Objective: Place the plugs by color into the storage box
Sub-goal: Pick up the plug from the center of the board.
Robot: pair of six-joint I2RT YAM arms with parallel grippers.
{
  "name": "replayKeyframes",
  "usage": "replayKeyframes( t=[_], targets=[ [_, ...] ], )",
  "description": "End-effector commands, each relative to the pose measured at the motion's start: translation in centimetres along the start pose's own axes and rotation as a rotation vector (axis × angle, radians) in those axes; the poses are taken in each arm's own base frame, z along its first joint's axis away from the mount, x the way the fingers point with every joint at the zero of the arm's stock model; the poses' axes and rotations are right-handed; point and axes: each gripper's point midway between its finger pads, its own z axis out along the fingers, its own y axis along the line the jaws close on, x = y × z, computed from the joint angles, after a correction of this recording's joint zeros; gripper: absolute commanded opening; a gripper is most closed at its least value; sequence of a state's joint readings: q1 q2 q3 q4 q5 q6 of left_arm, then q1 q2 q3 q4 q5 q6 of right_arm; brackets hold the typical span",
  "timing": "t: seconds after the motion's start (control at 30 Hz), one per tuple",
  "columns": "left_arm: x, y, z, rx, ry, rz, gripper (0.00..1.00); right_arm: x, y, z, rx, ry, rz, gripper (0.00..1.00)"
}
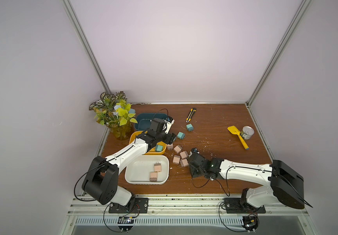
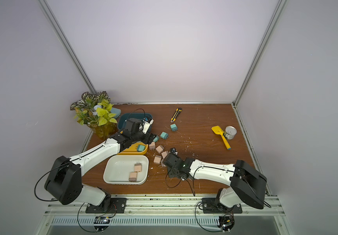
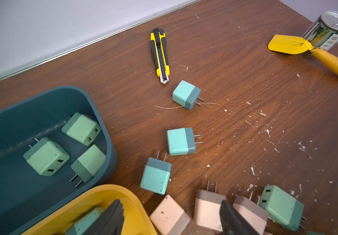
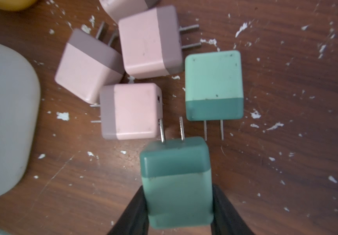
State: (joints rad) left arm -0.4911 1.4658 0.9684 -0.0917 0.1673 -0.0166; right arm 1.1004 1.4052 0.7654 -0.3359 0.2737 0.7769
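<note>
Being pinched across its flat sides by the closed right gripper (image 4: 179,207), a mint-green cube-shaped plastic plug (image 4: 176,179) is being held low over the brown wooden table (image 4: 286,173), near loose pink-tan plugs (image 4: 131,109). It is being judged light, rigid and somewhat slick, so the smooth body, not the thin metal prongs, is being treated as the proper hold. The left gripper (image 3: 171,203) is being seen open and empty at the yellow plastic box (image 3: 107,189); the dark teal plastic box (image 3: 111,150), holding green plugs (image 3: 46,156), is being judged the destination.

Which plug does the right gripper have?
The green plug clamped in the right gripper, prongs outward; the other green plug lies loose on the table.
</note>
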Motion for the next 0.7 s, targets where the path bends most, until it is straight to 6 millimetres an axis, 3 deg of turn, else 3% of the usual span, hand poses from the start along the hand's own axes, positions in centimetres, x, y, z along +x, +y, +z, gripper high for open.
replayKeyframes(
  t=[0.0,0.17,0.4,0.5,0.67],
  targets=[
    [-0.9,-0.2,-0.7,-0.012,-0.038,0.006,0.76,-1.9,0.5,-1.8,-0.016,-0.07,-0.003,0.38],
    [-0.9,0.0,-0.7,-0.022,-0.034,0.009,0.76,-4.2,1.3,-2.1,-0.014,-0.141,-0.017,0.39],
    [-1.1,0.3,-0.7,-0.014,-0.022,-0.005,0.77,-8.6,4.0,-1.7,-0.032,-0.218,-0.06,0.39],
    [-1.8,2.3,-1.5,-0.041,-0.057,-0.064,0.76,-11.0,5.5,-1.7,-0.062,-0.253,-0.086,0.39],
    [-2.5,8.1,-3.6,-0.154,-0.15,-0.208,0.74,-15.0,7.4,-0.6,-0.118,-0.269,-0.113,0.39]
  ],
)
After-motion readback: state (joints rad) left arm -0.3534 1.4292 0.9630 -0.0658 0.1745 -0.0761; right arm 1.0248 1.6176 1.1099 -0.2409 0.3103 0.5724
